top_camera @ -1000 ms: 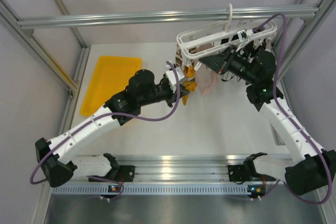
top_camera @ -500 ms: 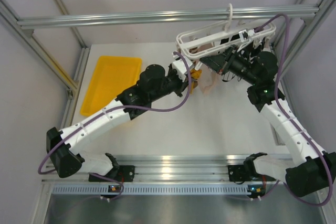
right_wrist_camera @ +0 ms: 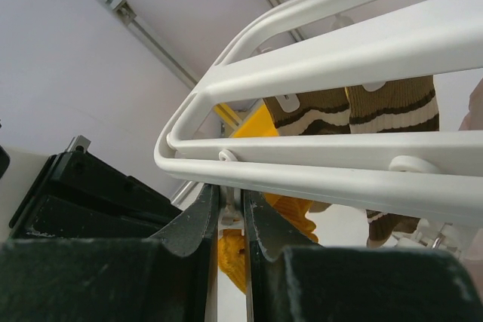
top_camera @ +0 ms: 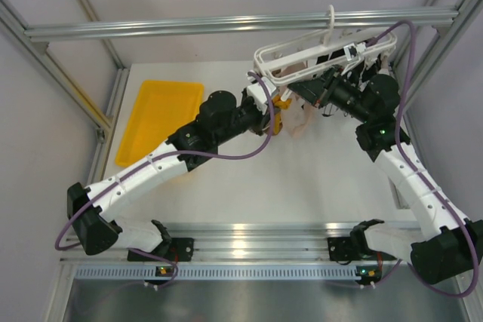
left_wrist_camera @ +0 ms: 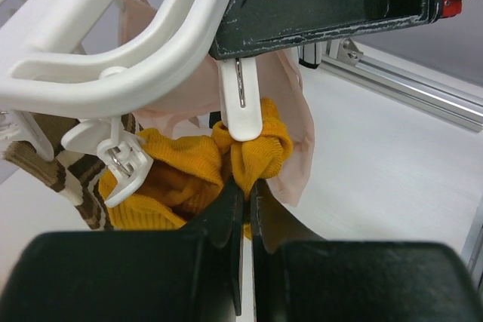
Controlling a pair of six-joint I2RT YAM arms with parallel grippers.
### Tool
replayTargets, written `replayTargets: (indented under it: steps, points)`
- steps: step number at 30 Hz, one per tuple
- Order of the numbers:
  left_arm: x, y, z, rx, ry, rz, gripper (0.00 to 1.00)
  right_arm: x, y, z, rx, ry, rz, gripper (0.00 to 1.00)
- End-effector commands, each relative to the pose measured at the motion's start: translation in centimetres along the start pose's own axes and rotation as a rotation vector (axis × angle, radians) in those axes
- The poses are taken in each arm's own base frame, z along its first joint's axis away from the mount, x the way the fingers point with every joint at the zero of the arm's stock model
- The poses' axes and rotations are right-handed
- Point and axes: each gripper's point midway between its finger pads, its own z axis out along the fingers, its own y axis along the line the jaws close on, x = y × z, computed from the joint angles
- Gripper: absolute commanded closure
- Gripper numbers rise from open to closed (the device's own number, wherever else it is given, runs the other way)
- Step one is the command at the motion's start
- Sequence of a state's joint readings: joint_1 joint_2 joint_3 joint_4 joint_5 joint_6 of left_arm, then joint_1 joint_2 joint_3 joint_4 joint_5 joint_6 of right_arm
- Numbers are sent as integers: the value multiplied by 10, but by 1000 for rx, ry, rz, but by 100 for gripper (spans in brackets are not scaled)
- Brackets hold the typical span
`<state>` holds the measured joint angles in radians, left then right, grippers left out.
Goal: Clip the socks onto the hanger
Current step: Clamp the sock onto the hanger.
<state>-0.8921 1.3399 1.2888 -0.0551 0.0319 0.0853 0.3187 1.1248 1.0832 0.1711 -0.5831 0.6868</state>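
Mustard sock [left_wrist_camera: 189, 171] hangs bunched under the hanger [right_wrist_camera: 339, 157], between the brown striped sock [right_wrist_camera: 355, 111] and the pink sock [left_wrist_camera: 294, 141]. The left pincer [left_wrist_camera: 243, 201] pinches its fold from below. A white clip [left_wrist_camera: 243, 111] meets its top, and the right pincer [right_wrist_camera: 230, 213] is pressed onto that clip.

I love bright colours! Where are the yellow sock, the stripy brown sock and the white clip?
yellow sock [left_wrist_camera: 181, 164], left wrist view, on its bunched-up middle.
stripy brown sock [right_wrist_camera: 392, 107], right wrist view, on its ribbed part, above the cream stripe.
white clip [left_wrist_camera: 244, 117], left wrist view, on its lower end.
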Motion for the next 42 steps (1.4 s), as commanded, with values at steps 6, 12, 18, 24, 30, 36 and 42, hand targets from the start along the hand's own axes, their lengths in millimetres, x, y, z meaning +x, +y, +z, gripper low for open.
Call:
replayTargets:
  steps: [6, 12, 18, 24, 30, 36, 42]
  points:
    - [-47, 5, -3, -17, -144, 46, 100, -22, 22, -3, -36, -49, -80, 100]
    - [-56, 3, 0, -5, -173, 62, 100, -21, 23, -3, -45, -40, -83, 100]
    - [-65, 3, 2, -3, -198, 79, 100, -18, 24, -1, -57, -11, -96, 99]
    - [-73, 6, 7, -8, -217, 103, 100, -18, 25, -1, -61, -8, -98, 96]
    - [-81, 5, 5, 0, -245, 128, 100, -19, 25, -1, -54, -3, -107, 90]
    - [-79, 1, 3, 19, -245, 136, 100, -24, 25, 0, -48, -15, -113, 72]
    - [-73, 1, 4, 19, -231, 149, 100, -28, 28, 0, -53, -27, -120, 53]
